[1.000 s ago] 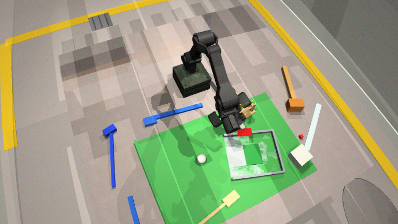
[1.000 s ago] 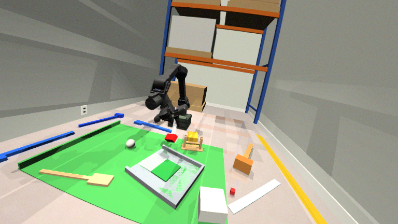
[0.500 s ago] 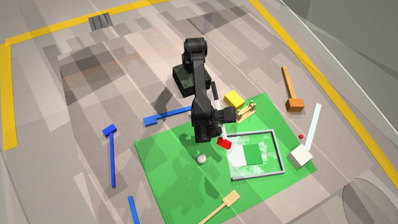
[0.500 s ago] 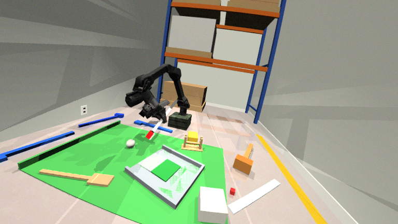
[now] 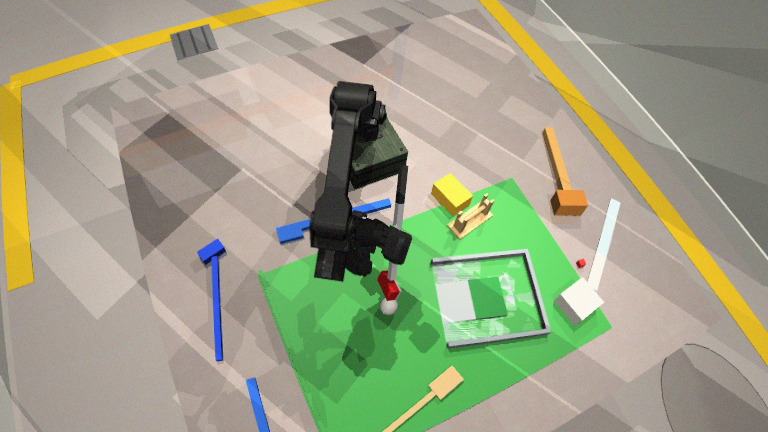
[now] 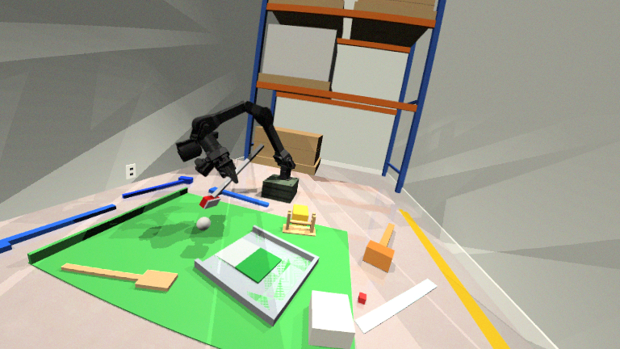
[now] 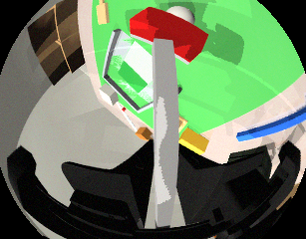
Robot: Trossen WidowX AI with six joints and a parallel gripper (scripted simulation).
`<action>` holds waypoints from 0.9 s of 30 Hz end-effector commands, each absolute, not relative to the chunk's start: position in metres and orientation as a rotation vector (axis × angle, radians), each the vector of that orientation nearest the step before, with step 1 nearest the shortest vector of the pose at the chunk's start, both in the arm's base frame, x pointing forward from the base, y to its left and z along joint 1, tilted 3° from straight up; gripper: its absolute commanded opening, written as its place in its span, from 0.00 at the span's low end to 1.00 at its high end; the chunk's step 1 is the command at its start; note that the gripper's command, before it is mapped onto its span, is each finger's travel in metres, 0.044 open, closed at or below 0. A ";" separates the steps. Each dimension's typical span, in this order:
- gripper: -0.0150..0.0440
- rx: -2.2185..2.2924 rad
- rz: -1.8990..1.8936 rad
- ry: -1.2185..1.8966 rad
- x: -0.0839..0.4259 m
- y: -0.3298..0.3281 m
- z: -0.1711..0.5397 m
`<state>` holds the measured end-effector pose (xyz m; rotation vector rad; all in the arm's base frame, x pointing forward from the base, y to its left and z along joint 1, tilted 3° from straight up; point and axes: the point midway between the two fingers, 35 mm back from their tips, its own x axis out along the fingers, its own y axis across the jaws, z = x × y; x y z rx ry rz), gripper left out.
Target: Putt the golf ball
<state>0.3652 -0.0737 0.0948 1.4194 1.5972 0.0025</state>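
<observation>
Top view, arm: the black arm (image 5: 339, 178) reaches out from its dark base (image 5: 378, 158) over the near edge of the green mat (image 5: 362, 370).
Top view, gripper: the gripper (image 5: 391, 246) is clamped on the grey shaft of the red putter (image 5: 389, 285), shaft running up toward the base, red head down by the mat.
Top view, ball: the white golf ball (image 5: 387, 306) sits on the mat just past the red head, looking almost in contact from here.
Top view, target: the grey-framed raised green (image 5: 488, 297) lies to the side of the ball, well apart from it, its pale ramp (image 5: 455, 301) on the ball's side.

Exterior view, putter: and here's the truth of it, the red putter (image 6: 211, 200) head hangs above the mat (image 6: 114, 244), clear of the surface.
Exterior view, ball: the golf ball (image 6: 203, 222) rests on the mat near the head, apart from it.
Exterior view, gripper: the gripper (image 6: 232, 176) pinches the shaft partway along, shaft tilted.

Wrist view, putter: the shaft runs straight up the middle to the red putter (image 7: 168, 32) head.
Wrist view, ball: the golf ball (image 7: 180, 12) peeks out right behind the head.
Wrist view, target: the raised green (image 7: 135, 70) sits left of the shaft.
</observation>
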 end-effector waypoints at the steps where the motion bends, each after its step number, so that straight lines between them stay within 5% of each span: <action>1: 0.25 1.569 -0.049 1.550 0.366 -0.096 0.102; 27: 0.25 1.656 -0.080 1.524 0.363 -0.123 0.059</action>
